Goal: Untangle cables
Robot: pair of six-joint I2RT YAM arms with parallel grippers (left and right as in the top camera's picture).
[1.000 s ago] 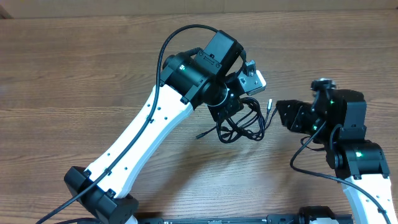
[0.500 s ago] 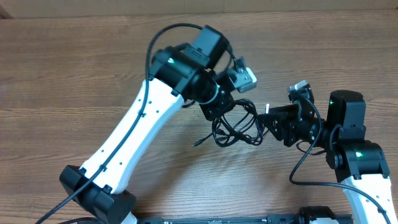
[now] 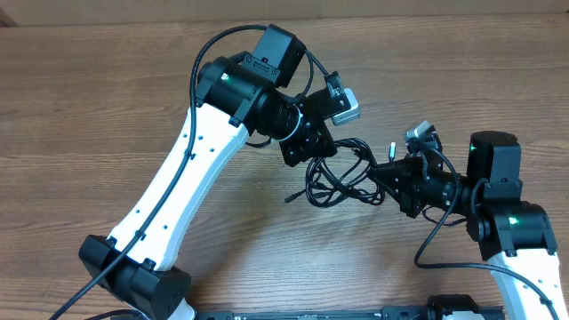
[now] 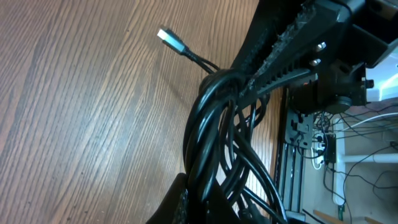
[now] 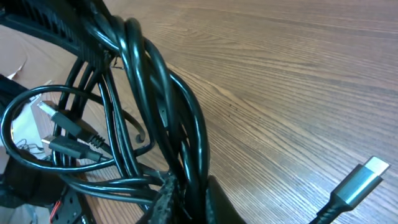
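The cables (image 3: 342,178) form a black tangle of loops between the two arms, above the wooden table (image 3: 107,98). My left gripper (image 3: 311,149) is shut on the tangle's left side; in the left wrist view several strands (image 4: 217,124) run up out of its jaws (image 4: 205,208). A silver plug tip (image 4: 166,36) sticks out to the upper left. My right gripper (image 3: 388,175) is shut on the tangle's right side. The right wrist view has strands (image 5: 168,106) pinched between the jaws (image 5: 189,202), and a loose silver-tipped plug (image 5: 367,177) at lower right.
One thin cable end (image 3: 289,197) trails to the left of the tangle. The left arm's white link (image 3: 169,204) crosses the near-left table. The right arm's base (image 3: 516,231) stands at the near right, with a black rail (image 3: 356,311) along the near edge.
The left gripper has stayed nearly in place with the tangle. The right gripper came in from the right and closed on the tangle's right side.
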